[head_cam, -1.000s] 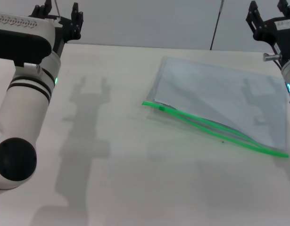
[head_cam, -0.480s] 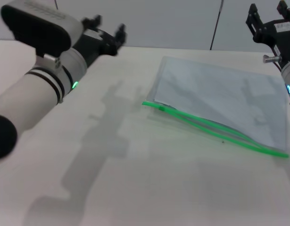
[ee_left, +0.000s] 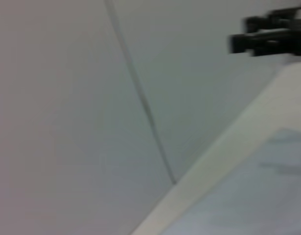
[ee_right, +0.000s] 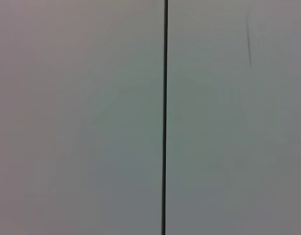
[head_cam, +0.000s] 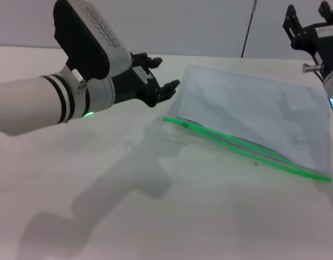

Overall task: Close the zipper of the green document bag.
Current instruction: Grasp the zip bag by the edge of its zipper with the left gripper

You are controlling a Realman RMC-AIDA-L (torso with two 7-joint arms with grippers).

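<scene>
Head view: left claw [head_cam: 160, 74] open, empty, nearing zipper [head_cam: 245, 147] slider end; approach step, grasp pending.

A plain off-white desk [head_cam: 171, 216] fills the head view and runs back to a pale grey wall [head_cam: 198, 24]. One thing lies directly on it: the green document bag [head_cam: 258, 116], a flat pouch of see-through blue-grey plastic, resting on the right half of the desk and turned at a slant to its edges. The zipper [head_cam: 247, 146], a thin bright green strip, edges the pouch's nearest long side, with its small slider [head_cam: 185, 124] near the left end. Along the middle the two green strips bow slightly apart. Soft grey shadows fall on the desk's left part.
</scene>
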